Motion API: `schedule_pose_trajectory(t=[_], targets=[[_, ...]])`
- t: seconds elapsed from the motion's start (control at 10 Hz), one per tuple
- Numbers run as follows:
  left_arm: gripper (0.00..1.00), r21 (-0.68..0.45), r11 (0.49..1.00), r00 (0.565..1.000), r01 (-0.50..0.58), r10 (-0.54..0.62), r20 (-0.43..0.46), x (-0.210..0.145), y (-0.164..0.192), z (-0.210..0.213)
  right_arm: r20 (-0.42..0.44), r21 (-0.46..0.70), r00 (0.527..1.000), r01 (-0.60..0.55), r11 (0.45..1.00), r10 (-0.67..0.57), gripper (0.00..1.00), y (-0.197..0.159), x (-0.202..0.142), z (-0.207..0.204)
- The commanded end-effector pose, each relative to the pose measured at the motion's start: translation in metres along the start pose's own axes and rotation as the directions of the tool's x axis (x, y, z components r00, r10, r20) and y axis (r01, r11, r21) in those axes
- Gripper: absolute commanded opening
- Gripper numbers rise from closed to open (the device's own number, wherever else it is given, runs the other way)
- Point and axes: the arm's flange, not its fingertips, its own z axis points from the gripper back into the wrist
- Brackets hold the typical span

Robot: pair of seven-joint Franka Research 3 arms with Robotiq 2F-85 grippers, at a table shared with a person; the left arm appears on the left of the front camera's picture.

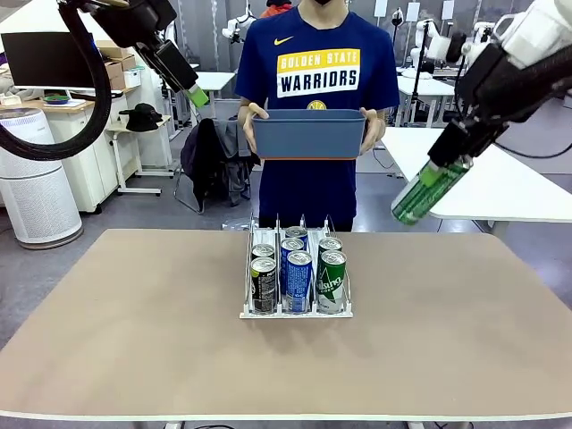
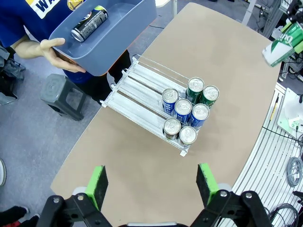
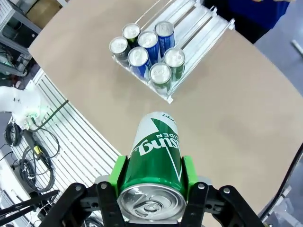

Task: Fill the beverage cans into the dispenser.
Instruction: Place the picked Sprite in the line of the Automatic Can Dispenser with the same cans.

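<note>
While the right tool (image 1: 450, 164) grips a tilted green can (image 1: 427, 191) above the bench's (image 1: 134, 340) far right corner, the left tool (image 2: 151, 182) hangs wide open, holding nothing. Seven cans (image 1: 298, 268) stand in the dispenser (image 1: 296, 314) (midway along the far edge). Beyond that edge, a person's hands (image 1: 253, 118) hold a bin (image 1: 308, 134) containing one black can (image 2: 89, 24).

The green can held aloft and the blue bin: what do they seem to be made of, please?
The green slim can looks like aluminium: glossy printed wall, bare silver top with pull tab. The blue rectangular bin is likely plastic: matt, smooth moulded walls, rounded corners.
</note>
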Motion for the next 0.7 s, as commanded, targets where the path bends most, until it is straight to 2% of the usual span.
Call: schedule_pose_trajectory(t=[0.0,0.1,0.2,0.6], targets=[[1.00,0.004,1.000,1.000,0.000,0.000,0.001,-0.0008,0.0009,-0.0006,0.017,-0.003,1.000,0.022,1.000,-0.022,0.58,0.0079,-0.0045,-0.0131],[1.00,0.004,1.000,1.000,0.000,0.000,0.001,-0.0008,0.0009,-0.0006,-0.037,0.029,0.999,-0.016,0.999,0.018,0.58,0.0058,-0.0088,-0.0195],[1.00,0.004,1.000,1.000,0.000,0.000,0.001,-0.0008,0.0009,-0.0006,-0.012,0.005,1.000,0.000,1.000,0.000,0.58,0.0009,-0.0050,-0.0101],[1.00,0.004,1.000,1.000,0.000,0.000,0.001,-0.0008,0.0009,-0.0006,-0.012,0.005,1.000,0.000,1.000,0.000,0.58,0.0009,-0.0050,-0.0101]])
